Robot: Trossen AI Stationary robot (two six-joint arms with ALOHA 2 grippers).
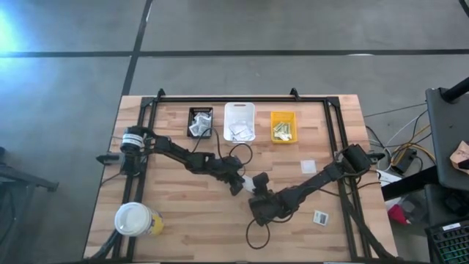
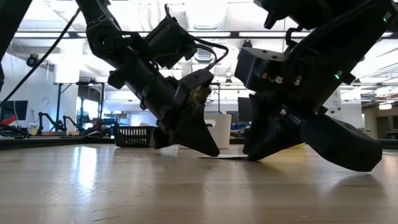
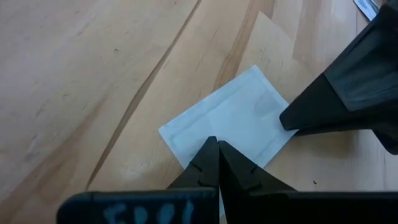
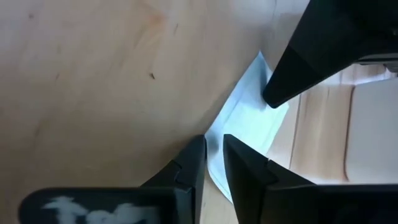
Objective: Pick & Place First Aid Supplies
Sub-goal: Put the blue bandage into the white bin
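A plain white square packet [image 3: 233, 118] lies flat on the wooden table near its middle, and both grippers meet at it. My left gripper [image 3: 216, 146] is shut, its tips on the packet near one edge. My right gripper [image 4: 214, 146] comes from the opposite side with its fingers a narrow gap apart, and a corner of the packet [image 4: 214, 140] lies in that gap. In the high view the packet [image 1: 259, 180] shows between my left gripper [image 1: 236, 187] and my right gripper [image 1: 256, 193]. My left gripper presses its shut fingertips [image 3: 211, 152] down on the packet's top face just inside one edge [image 3: 205, 134]. It slants down from the table's left, and the packet lies flat on the wood under it. My right gripper stands astride the packet's corner [image 4: 219, 127], slanting down from the table's right. I cannot tell whether its fingers touch the paper.
At the far edge stand a black bin [image 1: 200, 121], a white bin [image 1: 239, 121] and a yellow bin [image 1: 283, 126], each holding packets. Another white packet [image 1: 308, 166] and a dark-printed one [image 1: 320, 217] lie on the right. A white-lidded cup [image 1: 134, 218] stands near left.
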